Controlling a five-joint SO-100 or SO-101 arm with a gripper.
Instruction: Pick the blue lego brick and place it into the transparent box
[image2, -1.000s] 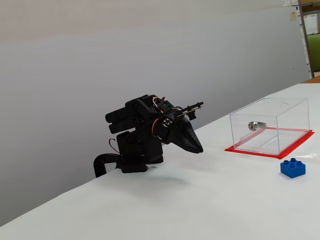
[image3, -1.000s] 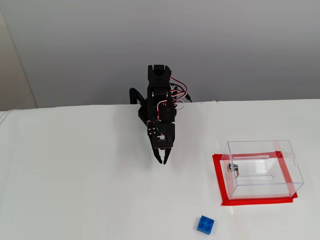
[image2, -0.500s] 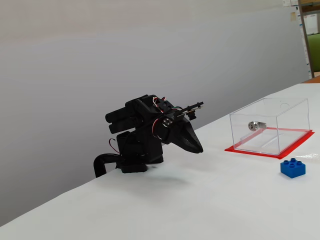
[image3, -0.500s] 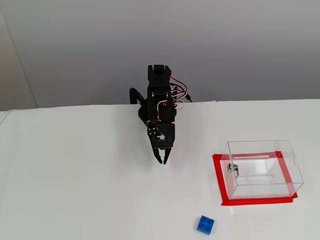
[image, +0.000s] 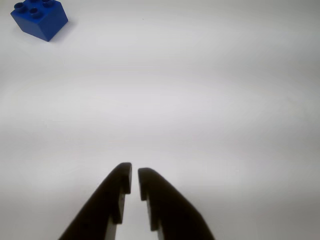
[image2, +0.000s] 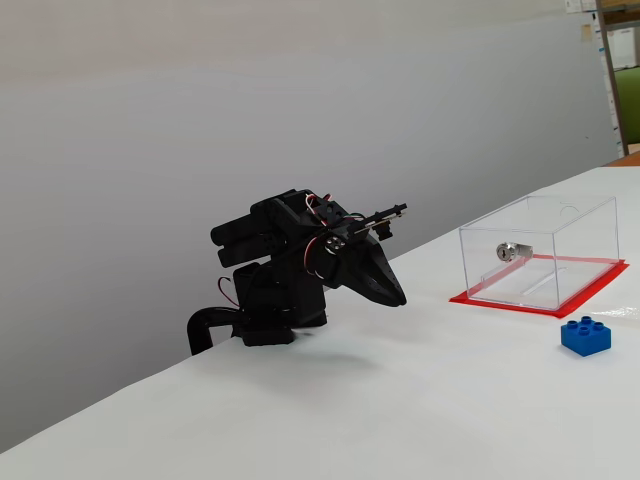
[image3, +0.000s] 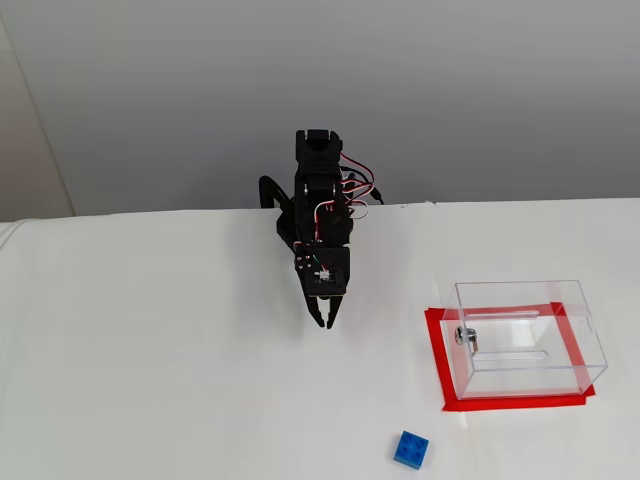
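The blue lego brick (image: 39, 18) lies on the white table at the wrist view's top left, far from my fingertips. It also shows in both fixed views (image2: 585, 336) (image3: 412, 449), in front of the box. The transparent box (image2: 538, 252) (image3: 525, 338) stands on the table within a red tape outline, with a silver lock on one wall. My gripper (image: 134, 172) (image2: 398, 297) (image3: 325, 322) is folded low near the arm's base, empty, its jaws nearly closed with only a thin slit between the tips.
The white table's far edge (image3: 480, 204) runs just behind the arm base (image2: 262, 318) against a grey wall. Shelving (image2: 620, 70) shows at the far right of a fixed view.
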